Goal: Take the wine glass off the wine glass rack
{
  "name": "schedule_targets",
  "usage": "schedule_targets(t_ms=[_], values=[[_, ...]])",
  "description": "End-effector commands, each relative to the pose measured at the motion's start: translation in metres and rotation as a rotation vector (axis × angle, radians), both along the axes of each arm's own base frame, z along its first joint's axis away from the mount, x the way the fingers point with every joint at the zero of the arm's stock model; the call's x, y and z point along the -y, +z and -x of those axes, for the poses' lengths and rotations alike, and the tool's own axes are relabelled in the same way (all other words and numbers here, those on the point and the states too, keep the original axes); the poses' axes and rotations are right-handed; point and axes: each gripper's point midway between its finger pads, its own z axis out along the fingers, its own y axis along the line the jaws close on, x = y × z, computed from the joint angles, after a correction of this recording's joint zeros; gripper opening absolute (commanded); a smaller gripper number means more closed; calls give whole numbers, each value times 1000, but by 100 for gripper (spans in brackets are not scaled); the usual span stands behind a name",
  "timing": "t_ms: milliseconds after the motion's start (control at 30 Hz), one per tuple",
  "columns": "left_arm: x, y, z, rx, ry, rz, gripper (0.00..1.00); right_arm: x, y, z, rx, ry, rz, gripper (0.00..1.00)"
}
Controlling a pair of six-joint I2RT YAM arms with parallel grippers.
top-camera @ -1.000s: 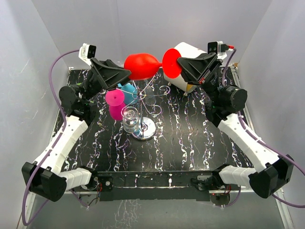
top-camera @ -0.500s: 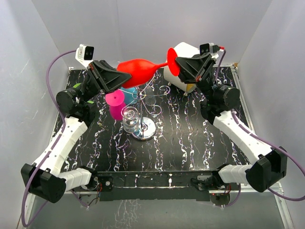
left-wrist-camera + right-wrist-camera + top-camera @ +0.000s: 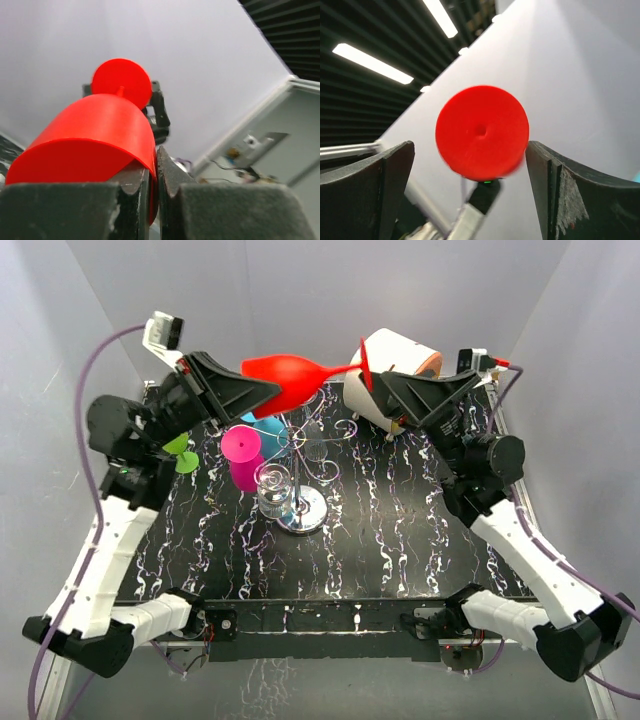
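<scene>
Red wine glass: a red plastic stemmed glass, in the air above and behind the rack, clear of it; it lies roughly level, bowl to the left, stem and round foot pointing right

Left gripper: pressed together on the rim of the red bowl; the thin red wall sits pinched between the two black fingers; in the top view the gripper meets the bowl from the left

Right gripper: spread wide; the red foot shows in the gap, apart from both fingers in the wrist view; from above the gripper sits just at the foot's edge

Wine glass rack: silver wire stand with curled scroll arms on a shiny round base, on the black white-veined tabletop

Around the rack: a clear glass at the front, a pink one to the left, a teal one behind

White drum with orange face: at the far right of the table, behind the right gripper
</scene>
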Motion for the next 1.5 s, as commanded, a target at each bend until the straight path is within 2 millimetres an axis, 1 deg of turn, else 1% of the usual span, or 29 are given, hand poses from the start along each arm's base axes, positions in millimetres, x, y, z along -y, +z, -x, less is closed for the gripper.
schedule_targets(t_ms=[0, 67, 133, 200, 233, 300, 400, 467, 567, 633, 733, 800, 867, 933, 1000, 1133, 1233, 1300, 1400, 1467], values=[[-33, -3, -18, 23, 380, -231, 0, 36, 15, -23, 25, -430, 138, 92], [-55, -13, -34, -21, 558, -352, 0, 56, 9, -33, -22, -575, 170, 91], [-84, -23, -46, -67, 732, -471, 0, 81, 6, -38, -54, -721, 182, 91], [-110, -33, -53, -94, 868, -571, 0, 103, 3, -38, -83, -836, 187, 89], [-122, -34, -57, -92, 937, -611, 0, 111, 1, -36, -90, -876, 184, 89], [-142, -39, -62, -80, 1033, -703, 0, 122, -5, -34, -100, -924, 180, 88], [-172, -46, -71, -89, 1175, -846, 0, 126, -11, -31, -113, -942, 195, 87], [-191, -58, -79, -114, 1258, -953, 0, 124, -16, -33, -114, -944, 230, 87], [-211, -80, -90, -152, 1344, -1104, 0, 121, -22, -37, -124, -945, 288, 87], [-220, -95, -100, -179, 1386, -1191, 0, 119, -27, -38, -125, -950, 324, 87], [-226, -112, -119, -209, 1427, -1282, 0, 120, -35, -40, -128, -969, 360, 87], [-225, -123, -134, -222, 1438, -1331, 0, 122, -38, -40, -125, -983, 383, 88], [-221, -142, -156, -243, 1417, -1394, 0, 125, -39, -38, -117, -999, 402, 88], [-219, -155, -176, -268, 1392, -1424, 0, 128, -38, -35, -103, -1018, 413, 89], [-215, -165, -196, -284, 1340, -1406, 0, 131, -36, -32, -91, -1036, 423, 90], [-222, -180, -228, -327, 1277, -1348, 0, 135, -37, -28, -70, -1063, 447, 92], [-227, -186, -248, -338, 1272, -1339, 0, 139, -40, -26, -72, -1080, 453, 93], [-227, -195, -260, -340, 1254, -1344, 0, 140, -42, -25, -74, -1080, 459, 94], [-226, -217, -275, -371, 1203, -1371, 0, 139, -44, -26, -69, -1077, 475, 95], [-223, -225, -285, -365, 1173, -1372, 0, 138, -46, -26, -74, -1076, 481, 96]])
